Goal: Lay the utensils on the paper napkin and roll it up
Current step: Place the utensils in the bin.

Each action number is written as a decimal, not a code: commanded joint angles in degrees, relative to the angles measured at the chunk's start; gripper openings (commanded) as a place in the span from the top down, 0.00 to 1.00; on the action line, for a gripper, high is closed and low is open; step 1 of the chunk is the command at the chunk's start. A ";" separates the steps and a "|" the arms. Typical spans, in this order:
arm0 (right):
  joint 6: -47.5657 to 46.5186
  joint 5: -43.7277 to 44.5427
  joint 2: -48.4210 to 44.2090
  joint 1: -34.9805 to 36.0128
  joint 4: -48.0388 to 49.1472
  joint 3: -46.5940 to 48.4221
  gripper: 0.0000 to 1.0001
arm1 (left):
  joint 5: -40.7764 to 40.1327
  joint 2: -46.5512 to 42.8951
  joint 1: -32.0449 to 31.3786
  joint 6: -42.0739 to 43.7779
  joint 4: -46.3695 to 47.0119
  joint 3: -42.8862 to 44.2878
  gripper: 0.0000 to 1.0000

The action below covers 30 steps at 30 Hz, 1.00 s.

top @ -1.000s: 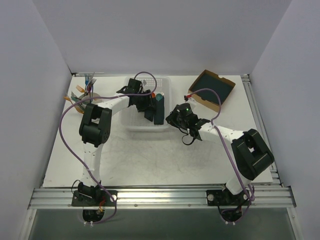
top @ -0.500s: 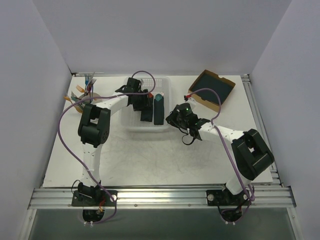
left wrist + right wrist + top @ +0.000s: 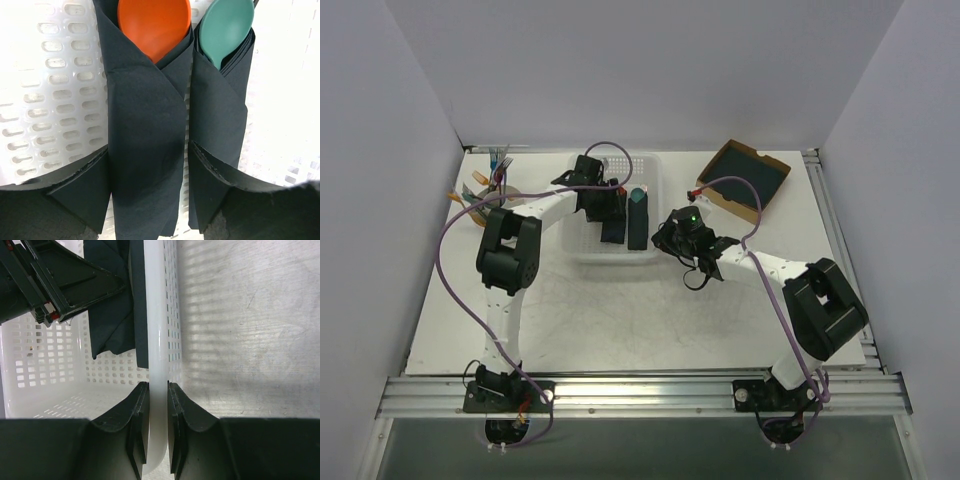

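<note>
Nearest to me, out over the bench (image 3: 620, 320), my right pincer (image 3: 157, 387) is narrow and clamped on the right wall of the white basket (image 3: 156, 330). One finger is inside and one outside, steadying it.

A little farther off, my left pincer (image 3: 150, 146) hangs low inside that basket. Its fingers (image 3: 55, 200) stand one on each flank of the paper napkin (image 3: 145, 110), spread to about the bundle's width. I cannot tell whether they press it or merely bracket it. The napkin is rolled into a narrow dark bundle lying on the basket floor. Of the utensils (image 3: 154, 22), only an orange spoon bowl shows, poking out of the far end. Just beside it on the right lies a second dark roll (image 3: 217, 115) with a teal tip, parallel to the first; my finger on that side overlaps its near end.

The next move turns on this: the bundle lies directly between my left fingers, its long axis running away from me, across the line on which they open. The right arm is apart, with the teal roll and the basket wall between. I judge the rolling done, so the left should spread and rise straight up, dragging neither roll.

Farthest off, a cardboard box (image 3: 732, 204) of dark sheets sits back right and a holder of spare cutlery (image 3: 483, 205) back left.
</note>
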 commanded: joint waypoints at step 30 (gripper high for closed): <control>0.07 2.93 0.26 0.13 -3.27 1.60 0.89 | -9.29 -2.46 -0.10 4.47 -5.97 1.20 0.03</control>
